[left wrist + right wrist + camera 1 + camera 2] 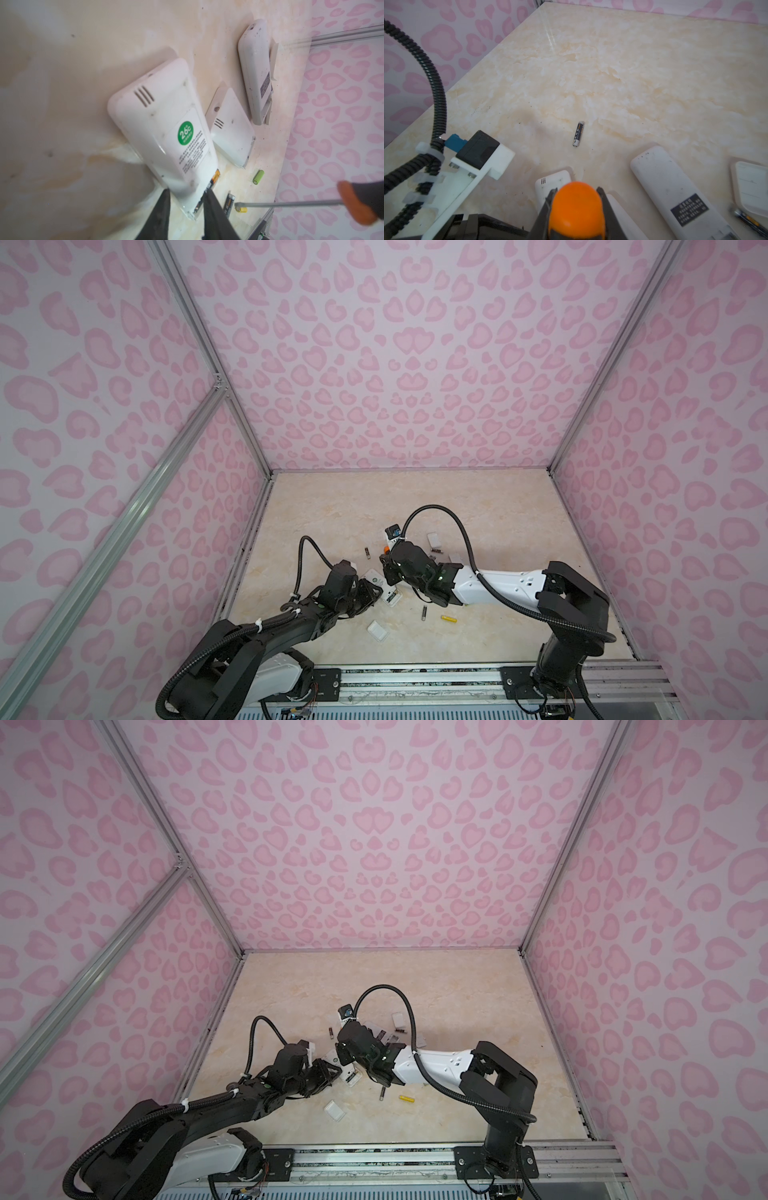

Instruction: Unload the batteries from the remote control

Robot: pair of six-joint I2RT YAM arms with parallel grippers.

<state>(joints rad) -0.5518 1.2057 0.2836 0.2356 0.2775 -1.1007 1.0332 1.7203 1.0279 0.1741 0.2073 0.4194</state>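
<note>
My left gripper (187,193) is part open over the lower end of a white remote control (164,124) that lies back up and bears a green round sticker. A black and gold battery (215,176) shows in its open compartment beside one finger. My right gripper (577,190) is shut on the screwdriver's orange handle (577,207). The metal shaft (291,203) ends just beside the remote, over a loose black battery (229,204) and a yellow one (242,209). A green battery (258,177) lies near them. In both top views the grippers (370,591) (347,1048) meet mid-table.
A second white remote (675,191) and a third (232,128) lie close by. White covers (377,630) (433,538) are scattered around. Another black battery (578,134) lies alone toward the back. Pink patterned walls (415,364) enclose the marble tabletop (498,510).
</note>
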